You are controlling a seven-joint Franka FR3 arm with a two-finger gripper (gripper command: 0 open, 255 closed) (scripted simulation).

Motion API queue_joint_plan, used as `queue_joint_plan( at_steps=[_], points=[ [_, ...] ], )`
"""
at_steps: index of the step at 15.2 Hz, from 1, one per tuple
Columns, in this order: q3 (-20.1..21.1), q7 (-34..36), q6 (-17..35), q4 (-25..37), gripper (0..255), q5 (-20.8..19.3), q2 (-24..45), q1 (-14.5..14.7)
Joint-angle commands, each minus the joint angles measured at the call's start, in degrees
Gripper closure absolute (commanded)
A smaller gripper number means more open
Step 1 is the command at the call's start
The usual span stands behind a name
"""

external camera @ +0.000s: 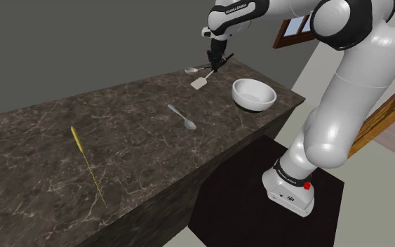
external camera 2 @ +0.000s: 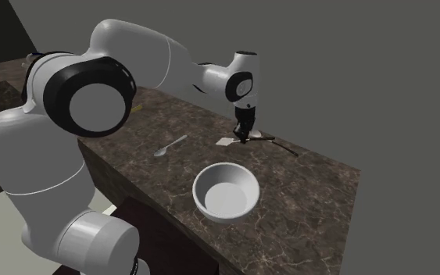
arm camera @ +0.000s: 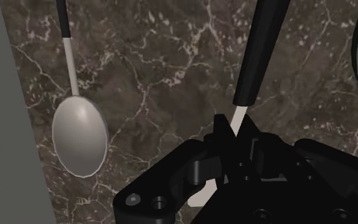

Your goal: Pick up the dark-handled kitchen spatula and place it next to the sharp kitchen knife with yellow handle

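Fingers (arm camera: pixel 220 135) clasping one spatula (arm camera: pixel 263 51); on the counter, two spoons (external camera: pixel 182 117), one bowl (external camera: pixel 248 102), one knife (external camera: pixel 87 165)

Shoulder view: high beside the stand (external camera: pixel 238 179) at lower right, looking down the marbled surface (external camera: pixel 118 147). Second exterior view: close behind the arm (external camera 2: pixel 93 101), frame left. Both share the white bowl (external camera: pixel 253 93). Wrist view: hard above the surface.
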Motion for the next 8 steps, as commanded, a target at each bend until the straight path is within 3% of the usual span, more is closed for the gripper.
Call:
queue_joint_plan(
  at_steps=[1,5,8],
  points=[
    [0.0,0.1,-1.5,1.1,255,-0.3,-0.5,0.1],
    [-0.1,0.3,-4.3,3.1,255,-0.7,-1.4,0.2],
    [1.6,4.5,-4.5,2.5,255,-1.3,-2.1,2.6]
  ],
)
